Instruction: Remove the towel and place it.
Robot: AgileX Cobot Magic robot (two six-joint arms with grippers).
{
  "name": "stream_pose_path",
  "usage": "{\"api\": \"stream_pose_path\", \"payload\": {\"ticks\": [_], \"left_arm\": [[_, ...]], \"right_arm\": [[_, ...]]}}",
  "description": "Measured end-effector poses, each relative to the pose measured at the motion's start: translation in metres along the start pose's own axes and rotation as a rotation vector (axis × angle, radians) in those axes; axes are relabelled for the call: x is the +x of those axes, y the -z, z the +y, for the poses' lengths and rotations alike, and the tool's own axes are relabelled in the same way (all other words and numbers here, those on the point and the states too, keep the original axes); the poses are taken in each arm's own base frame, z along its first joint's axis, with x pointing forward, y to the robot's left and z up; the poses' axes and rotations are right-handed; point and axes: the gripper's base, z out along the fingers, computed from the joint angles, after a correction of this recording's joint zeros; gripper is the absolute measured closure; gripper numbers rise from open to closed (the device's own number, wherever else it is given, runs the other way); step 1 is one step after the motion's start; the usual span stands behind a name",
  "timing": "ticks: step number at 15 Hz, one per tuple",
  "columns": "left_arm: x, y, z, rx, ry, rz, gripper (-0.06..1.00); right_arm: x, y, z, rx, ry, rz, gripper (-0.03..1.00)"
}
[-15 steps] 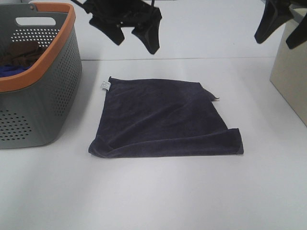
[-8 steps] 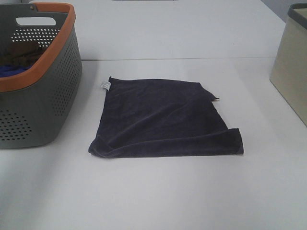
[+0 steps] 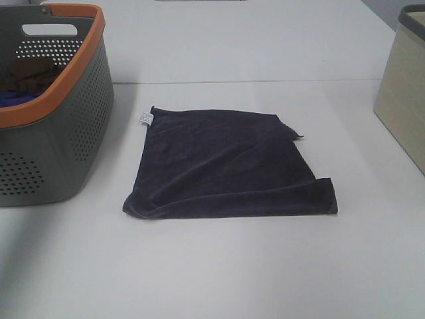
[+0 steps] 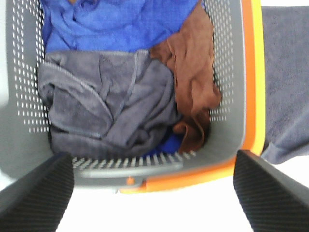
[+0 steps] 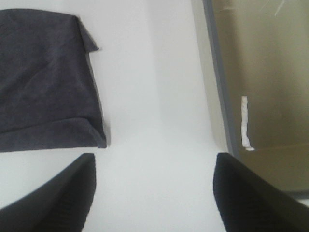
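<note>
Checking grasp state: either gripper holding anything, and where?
Nothing held. Left gripper open above the basket; right gripper open; dark navy square towel lies flat.

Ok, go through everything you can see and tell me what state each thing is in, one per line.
towel: spread flat on the table, one near corner folded over, nothing holding it
basket: upright, open-topped, cloths piled inside
grey cloth: crumpled in the basket
brown cloth: bunched against the basket wall
blue cloth: crumpled in the basket
beige bin: upright, looks empty
left hand: open, empty, over the basket
right hand: open, empty
</note>
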Motion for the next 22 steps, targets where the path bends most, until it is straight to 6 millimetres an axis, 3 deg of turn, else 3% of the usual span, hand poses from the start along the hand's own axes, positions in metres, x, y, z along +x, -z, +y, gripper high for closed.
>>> {"api": "stream_pose_path", "payload": {"ticks": [3, 8, 9, 10, 12, 17, 21, 22], "left_arm": [[0.039, 0.015, 0.003, -0.050, -0.015, 0.019, 0.11], [0.106, 0.050, 0.004, -0.090, -0.004, -0.053, 0.11], [0.133, 0.059, 0.004, -0.090, 0.003, -0.118, 0.11], [0.148, 0.061, 0.003, -0.090, 0.007, -0.153, 0.11], [0.176, 0.062, 0.003, -0.089, 0.010, -0.217, 0.11], [0.247, 0.053, 0.003, -0.089, 0.010, -0.318, 0.11], [0.292, 0.054, 0.002, -0.090, 0.008, -0.469, 0.11], [0.313, 0.052, 0.002, -0.086, 0.009, -0.555, 0.11]], "right_arm": [[0.055, 0.016, 0.006, -0.022, -0.002, -0.022, 0.35], [0.148, 0.018, 0.008, -0.019, 0.006, -0.061, 0.35], [0.182, 0.020, 0.007, 0.006, 0.051, -0.121, 0.35], [0.196, 0.021, 0.007, 0.012, 0.072, -0.152, 0.35], [0.217, 0.020, 0.009, -0.009, 0.133, -0.197, 0.35], [0.247, 0.012, 0.008, -0.054, 0.224, -0.332, 0.35], [0.271, 0.003, 0.005, -0.057, 0.231, -0.432, 0.35], [0.283, 0.003, 0.004, -0.058, 0.233, -0.514, 0.35]]}}
